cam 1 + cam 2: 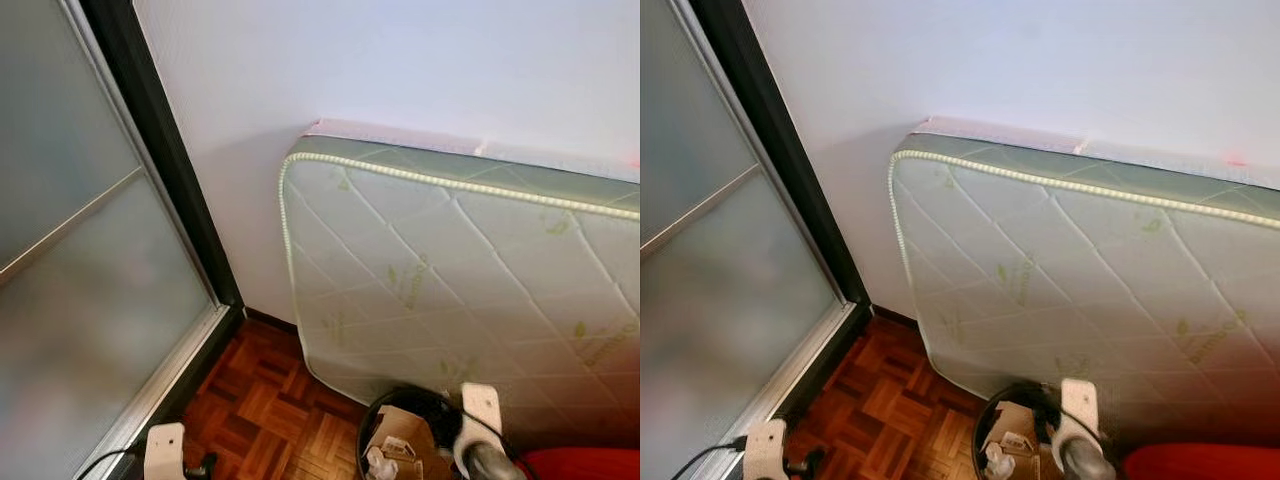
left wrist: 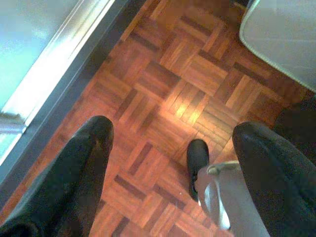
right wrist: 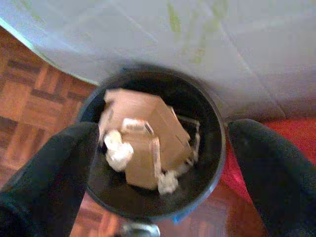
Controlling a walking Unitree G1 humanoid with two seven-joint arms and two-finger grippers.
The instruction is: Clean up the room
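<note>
Now your right gripper (image 3: 163,163), fingers apart and empty, hangs directly over the black bin (image 3: 207,180) of cardboard and paper beside the mattress (image 1: 470,290), while your open left gripper (image 2: 170,168) waits over bare parquet.

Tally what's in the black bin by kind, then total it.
In the bin, under the open right gripper:
Cardboard box: 1
Crumpled white wads: 2 that I can make out
Total: 3
The view is blurred, so smaller scraps may go uncounted.
</note>
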